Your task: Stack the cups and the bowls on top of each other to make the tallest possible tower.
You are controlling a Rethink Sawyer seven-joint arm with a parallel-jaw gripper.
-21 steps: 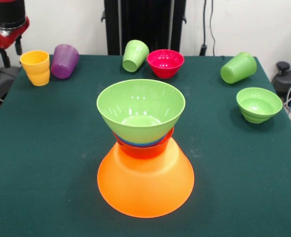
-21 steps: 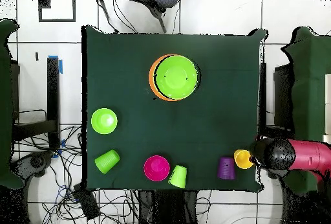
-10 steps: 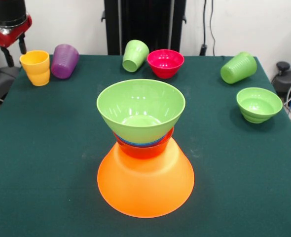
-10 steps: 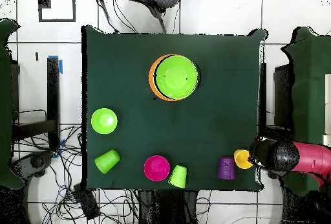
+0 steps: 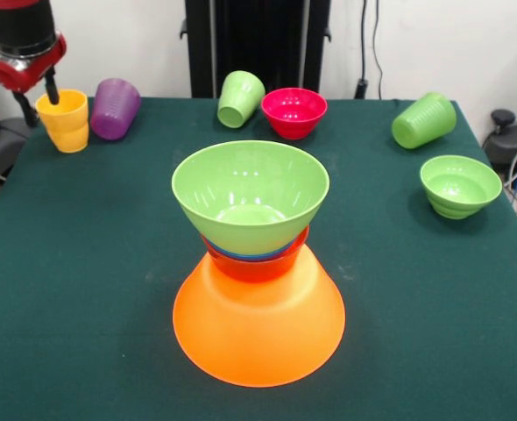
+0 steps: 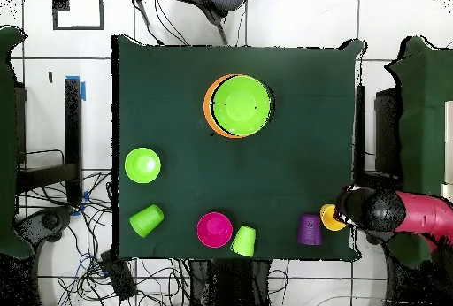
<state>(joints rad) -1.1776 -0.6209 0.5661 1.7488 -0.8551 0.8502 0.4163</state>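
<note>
Nearest you, the tower [image 5: 258,263] stands upright mid-table: four bowls. Farther back, you see one small green bowl [image 5: 459,185], a pink bowl [image 5: 294,111], four cups. In the far corner, the gripper [image 5: 38,95] straddles the upright yellow cup's [image 5: 66,121] rim, fingers spread.

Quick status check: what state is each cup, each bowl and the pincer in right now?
Huge orange plastic bowl: upside down, tower base.
Large light green bowl: upright, topping tower.
Yellow ribbed cup: upright.
Purple cup: tipped over.
Two light green cups: lying down.
Pink bowl: upright.
Small green bowl: upright.
Pincer: over yellow cup.
</note>
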